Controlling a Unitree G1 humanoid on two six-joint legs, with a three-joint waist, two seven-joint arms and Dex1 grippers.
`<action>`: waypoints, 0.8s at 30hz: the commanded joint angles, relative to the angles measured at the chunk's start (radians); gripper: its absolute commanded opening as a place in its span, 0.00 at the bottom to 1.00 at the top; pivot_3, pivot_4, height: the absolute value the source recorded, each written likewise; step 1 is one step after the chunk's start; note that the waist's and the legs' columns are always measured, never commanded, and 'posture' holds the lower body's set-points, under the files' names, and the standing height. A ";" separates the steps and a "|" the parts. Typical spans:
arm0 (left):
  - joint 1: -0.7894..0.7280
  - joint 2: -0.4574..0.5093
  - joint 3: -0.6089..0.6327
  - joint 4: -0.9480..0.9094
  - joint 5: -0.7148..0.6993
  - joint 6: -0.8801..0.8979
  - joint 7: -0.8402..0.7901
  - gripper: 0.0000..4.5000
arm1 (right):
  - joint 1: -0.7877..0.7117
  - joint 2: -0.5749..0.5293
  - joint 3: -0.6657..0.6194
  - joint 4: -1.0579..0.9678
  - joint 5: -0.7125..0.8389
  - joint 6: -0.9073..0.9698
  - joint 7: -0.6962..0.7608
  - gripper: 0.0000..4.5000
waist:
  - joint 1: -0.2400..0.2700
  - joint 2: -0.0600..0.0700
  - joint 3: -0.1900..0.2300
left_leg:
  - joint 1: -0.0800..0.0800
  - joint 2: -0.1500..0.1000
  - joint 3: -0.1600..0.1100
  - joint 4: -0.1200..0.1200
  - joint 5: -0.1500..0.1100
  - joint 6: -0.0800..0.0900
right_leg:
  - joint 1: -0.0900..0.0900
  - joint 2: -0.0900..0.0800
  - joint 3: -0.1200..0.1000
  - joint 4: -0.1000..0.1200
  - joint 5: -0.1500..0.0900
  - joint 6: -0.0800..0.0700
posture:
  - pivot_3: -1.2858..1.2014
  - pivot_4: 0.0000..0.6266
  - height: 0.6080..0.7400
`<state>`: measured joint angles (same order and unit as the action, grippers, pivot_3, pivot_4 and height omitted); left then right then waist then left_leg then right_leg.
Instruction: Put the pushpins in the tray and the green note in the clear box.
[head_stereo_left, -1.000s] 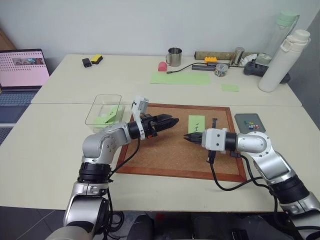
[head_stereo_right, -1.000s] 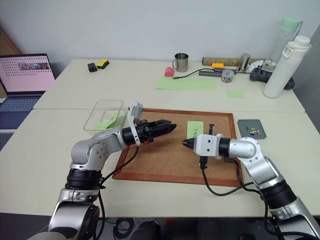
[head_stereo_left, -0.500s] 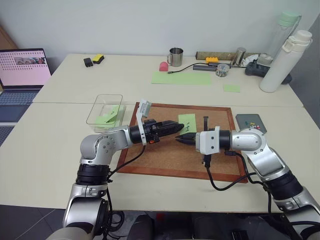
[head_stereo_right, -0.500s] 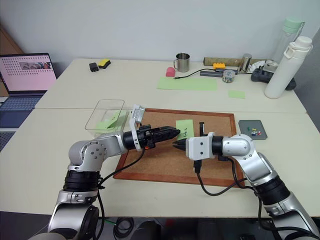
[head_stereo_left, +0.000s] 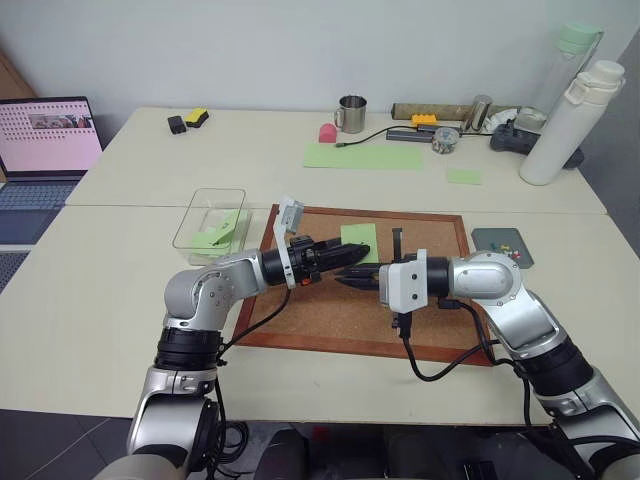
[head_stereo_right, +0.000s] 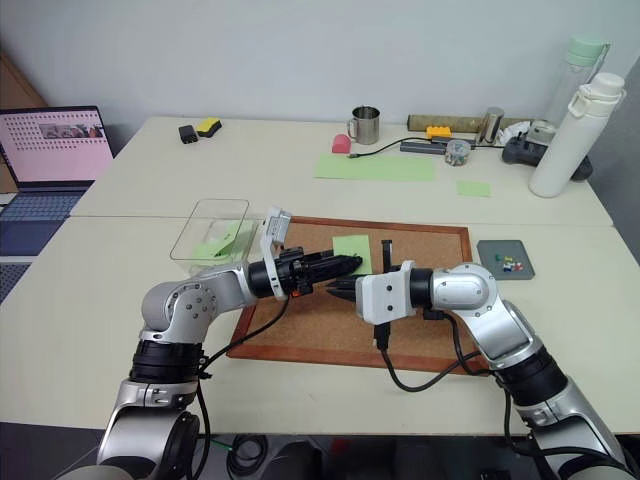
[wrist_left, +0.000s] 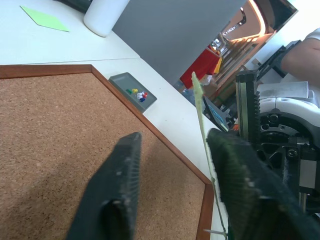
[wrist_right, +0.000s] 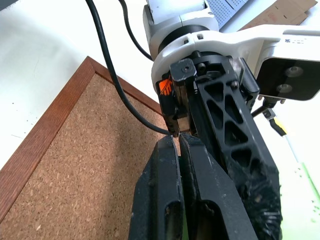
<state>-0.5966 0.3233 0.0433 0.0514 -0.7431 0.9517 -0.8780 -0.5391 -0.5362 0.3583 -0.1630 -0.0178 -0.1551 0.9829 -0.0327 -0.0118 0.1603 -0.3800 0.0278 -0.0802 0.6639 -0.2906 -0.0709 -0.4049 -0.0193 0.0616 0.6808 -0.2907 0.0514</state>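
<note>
Cream tabletops (head_stereo_left: 120, 300) run under a pale wall, with an open laptop (head_stereo_left: 45, 140) at the far left edge. Just left of the left gripper's fingers stands the clear box (head_stereo_left: 207, 222), a green slip lying inside it. Over the wood-framed cork board (head_stereo_left: 330, 310) the left gripper (head_stereo_left: 352, 254) points toward the right one, its two black fingers (wrist_left: 117, 190) parted; in the left wrist view the green note (wrist_left: 202, 125) stands edge-on in the gap, close against one finger, and whether it touches that finger cannot be told. From the head views the note (head_stereo_left: 360, 241) rises just behind the meeting fingertips. The right gripper (head_stereo_left: 350, 279) meets the left one tip to tip, its fingers (wrist_right: 162, 200) pressed together on the note's lower edge. Well to the right of both sets of fingers, past the board's frame, the grey tray (head_stereo_left: 502, 243) sits on the table with the pushpins (wrist_left: 137, 94) clustered inside it.
</note>
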 joint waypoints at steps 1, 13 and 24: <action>0.005 0.006 0.015 -0.036 -0.029 -0.001 -0.012 0.32 | -0.026 0.005 -0.008 -0.030 0.002 -0.012 0.004 0.00 | 0.000 0.000 0.000 | 0.000 0.000 0.000 0.000 0.000 0.000 | 0.000 0.000 0.000 0.000 0.000 0.000 | 0.52 0.24 1.00; -0.012 0.003 0.020 -0.027 -0.022 -0.009 0.001 0.01 | -0.021 -0.001 -0.027 -0.030 0.011 -0.001 -0.006 0.00 | 0.000 0.000 0.000 | 0.000 0.000 0.000 0.000 0.000 0.000 | 0.000 0.000 0.000 0.000 0.000 0.000 | 0.52 0.24 1.00; -0.064 0.039 -0.033 0.129 0.218 -0.304 0.034 0.01 | 0.031 -0.024 -0.112 -0.125 0.044 0.088 -0.051 0.00 | 0.000 0.000 0.000 | 0.000 0.000 0.000 0.000 0.000 0.000 | 0.000 0.000 0.000 0.000 0.000 0.000 | 0.52 0.24 1.00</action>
<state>-0.6379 0.3473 0.0284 0.1822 -0.5710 0.7242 -0.8236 -0.5173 -0.5510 0.2877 -0.2287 -0.0077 -0.0915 0.9506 -0.0322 -0.0119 0.1603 -0.3803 0.0277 -0.0802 0.6636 -0.2905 -0.0710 -0.4051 -0.0192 0.0614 0.6803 -0.2907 0.0513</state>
